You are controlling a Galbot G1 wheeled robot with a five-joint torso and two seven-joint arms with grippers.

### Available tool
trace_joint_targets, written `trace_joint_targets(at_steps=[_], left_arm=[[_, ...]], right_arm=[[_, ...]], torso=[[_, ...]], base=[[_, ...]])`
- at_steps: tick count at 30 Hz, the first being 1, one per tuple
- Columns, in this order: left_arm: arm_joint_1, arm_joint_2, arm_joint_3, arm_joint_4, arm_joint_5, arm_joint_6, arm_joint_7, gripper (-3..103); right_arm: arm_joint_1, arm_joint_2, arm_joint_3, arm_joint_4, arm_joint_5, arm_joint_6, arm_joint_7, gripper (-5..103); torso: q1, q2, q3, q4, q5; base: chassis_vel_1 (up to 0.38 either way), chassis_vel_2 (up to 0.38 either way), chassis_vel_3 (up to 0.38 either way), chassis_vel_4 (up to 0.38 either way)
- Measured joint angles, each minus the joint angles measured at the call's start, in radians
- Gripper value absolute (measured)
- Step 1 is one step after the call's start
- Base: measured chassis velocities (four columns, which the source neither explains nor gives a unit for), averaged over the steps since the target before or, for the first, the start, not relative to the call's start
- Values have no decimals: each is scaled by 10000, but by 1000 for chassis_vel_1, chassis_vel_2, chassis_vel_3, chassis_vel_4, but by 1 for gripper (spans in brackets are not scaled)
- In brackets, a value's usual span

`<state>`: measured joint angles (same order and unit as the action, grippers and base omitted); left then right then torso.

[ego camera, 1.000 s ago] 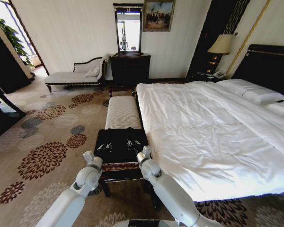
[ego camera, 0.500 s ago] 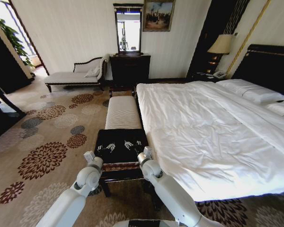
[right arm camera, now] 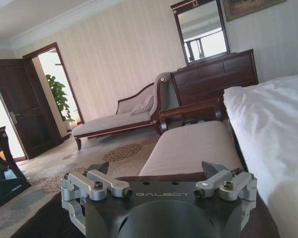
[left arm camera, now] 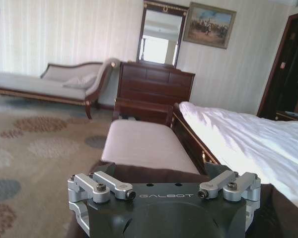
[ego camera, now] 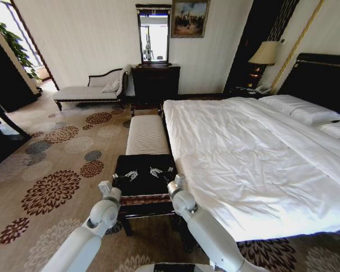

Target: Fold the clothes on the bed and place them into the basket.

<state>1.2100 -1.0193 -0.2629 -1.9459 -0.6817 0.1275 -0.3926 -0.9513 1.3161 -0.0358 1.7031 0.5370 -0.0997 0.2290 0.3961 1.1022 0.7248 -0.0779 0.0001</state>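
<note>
The clothes, a folded black T-shirt, lie flat on the black top of the brown wicker basket, which stands at the foot corner of the bed. My left gripper hovers over the basket's black top, left of its centre, and my right gripper right of its centre. Both stand apart from the shirt. In the left wrist view the left gripper is open and holds nothing. Likewise the right gripper is open and holds nothing.
A narrow white-cushioned bench runs beyond the basket along the foot of the bed. A dark dresser with a mirror and a chaise longue line the far wall. Patterned carpet spreads to the left.
Both grippers have opened, risen a little and moved slightly apart. The shirt still lies flat on the basket top.
</note>
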Motion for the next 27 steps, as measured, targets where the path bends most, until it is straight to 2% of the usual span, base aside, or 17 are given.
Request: trace_joint_targets(at_steps=[3,6,12,16,21,24,27], left_arm=[[166,226,-216,26,1296,-502,43,100],[455,295,-483,-97,1653,-704,60,100],[1530,195,-1464,-621,1872,-915,218,100],[2616,32,-2343,-1081,2162,-1096,444,100],[3333,-332,-2845,-1344,2539,-1483,544,100],[4014,-646,-3265,-1598,2929,-1771,727,100],[4304,-728,-3420,-1760,3025,-1882,812,100]], right_arm=[[-355,-281,773,316,-519,210,-143,100],[-669,-530,1279,549,-721,382,-201,100],[-1826,-914,2467,1366,-946,718,-315,100],[-3282,-1047,3573,2026,-1195,1051,-536,100],[-4505,-1029,4524,2618,-1373,1373,-748,100],[-5554,-936,5346,3270,-1943,1785,-1020,100],[-5917,-849,5617,3488,-2014,1906,-1097,100]], torso=[[0,0,0,-2,0],[0,0,0,1,0],[0,0,-1,-2,1],[-2,1,-3,2,1],[-2,2,-2,-2,0],[-2,2,-2,-2,-2],[-3,1,-2,-2,0]], base=[[0,0,0,0],[0,0,0,0],[0,0,0,0],[0,0,0,0],[0,0,0,0],[0,0,0,0],[0,0,0,0]])
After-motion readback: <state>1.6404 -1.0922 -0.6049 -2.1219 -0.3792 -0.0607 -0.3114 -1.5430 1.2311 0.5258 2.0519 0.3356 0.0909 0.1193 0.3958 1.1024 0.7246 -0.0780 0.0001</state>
